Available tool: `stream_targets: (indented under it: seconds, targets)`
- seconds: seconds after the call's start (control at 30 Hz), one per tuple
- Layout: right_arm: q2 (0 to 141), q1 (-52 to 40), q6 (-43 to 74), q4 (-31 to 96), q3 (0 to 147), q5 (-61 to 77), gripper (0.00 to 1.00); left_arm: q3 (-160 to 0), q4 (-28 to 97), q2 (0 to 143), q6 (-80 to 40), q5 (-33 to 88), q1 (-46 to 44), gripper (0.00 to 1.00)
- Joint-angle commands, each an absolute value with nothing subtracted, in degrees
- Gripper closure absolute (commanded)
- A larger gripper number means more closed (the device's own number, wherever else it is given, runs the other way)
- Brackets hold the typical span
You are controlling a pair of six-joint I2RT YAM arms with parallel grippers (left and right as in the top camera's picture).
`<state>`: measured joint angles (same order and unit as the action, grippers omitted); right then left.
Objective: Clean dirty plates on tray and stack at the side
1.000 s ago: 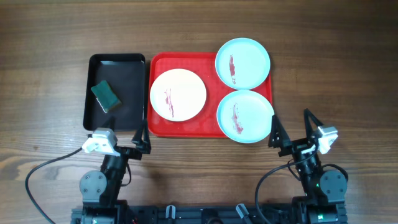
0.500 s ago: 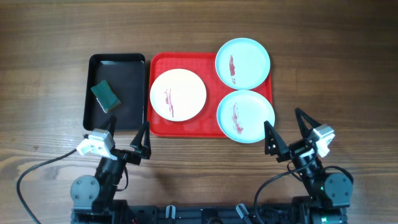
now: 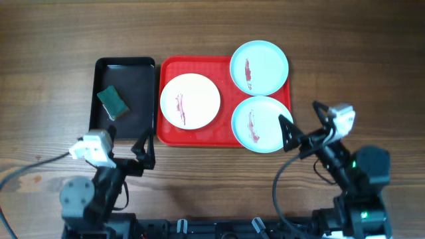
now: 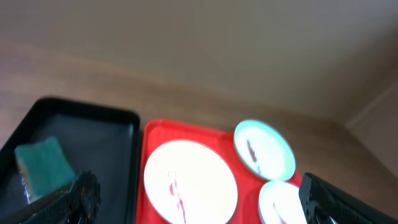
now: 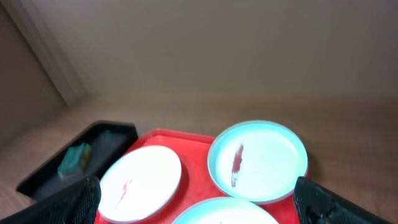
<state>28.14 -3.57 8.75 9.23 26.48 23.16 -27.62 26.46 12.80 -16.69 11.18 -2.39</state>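
Observation:
The red tray [image 3: 192,64] holds a white plate [image 3: 190,101] at its left and two pale blue plates, one at the far right [image 3: 259,68] and one at the near right [image 3: 261,124]. Each plate has a red smear. My left gripper [image 3: 127,147] is open and empty, near the tray's front left corner. My right gripper [image 3: 302,123] is open and empty, beside the near blue plate's right edge. The left wrist view shows the white plate [image 4: 189,180] between my open fingers [image 4: 205,205]. The right wrist view shows the far blue plate [image 5: 258,160] beyond my open fingers [image 5: 208,208].
A black tray [image 3: 126,63] stands left of the red tray with a green sponge [image 3: 113,101] in it. The sponge also shows in the left wrist view [image 4: 40,165] and in the right wrist view [image 5: 74,158]. Bare wooden table surrounds both trays.
Both arms have lifted, and the right one has moved forward toward the trays. The right gripper now hangs beside the near blue plate's edge. The left arm has shifted left. The plates have not moved.

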Motion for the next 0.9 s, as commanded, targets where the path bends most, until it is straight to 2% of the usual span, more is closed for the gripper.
stream_targets:
  seconds: [0.0,0.23,0.37,0.67,0.87]
  targets:
    - [36.14,-3.86,4.45,14.39,36.69,24.47,0.0,-35.22,29.91,22.48,-16.93,8.29,-2.02,0.0]
    - [51.4,-3.86,-1.32,32.05,56.29,24.45,0.0,-50.0,41.47,41.23,-16.93,3.46,-2.0,0.0]
    - [56.42,-3.86,-3.4,36.1,62.33,24.47,0.0,-58.33,50.13,50.22,-16.93,0.54,-2.02,0.0]
    - [60.64,-3.86,2.07,37.58,63.4,27.86,0.0,-62.59,52.21,61.45,-16.99,11.31,-2.02,0.0]
    - [65.49,-3.92,4.73,41.65,63.33,29.26,0.0,-62.59,53.76,65.58,-16.97,11.55,-2.02,0.0]
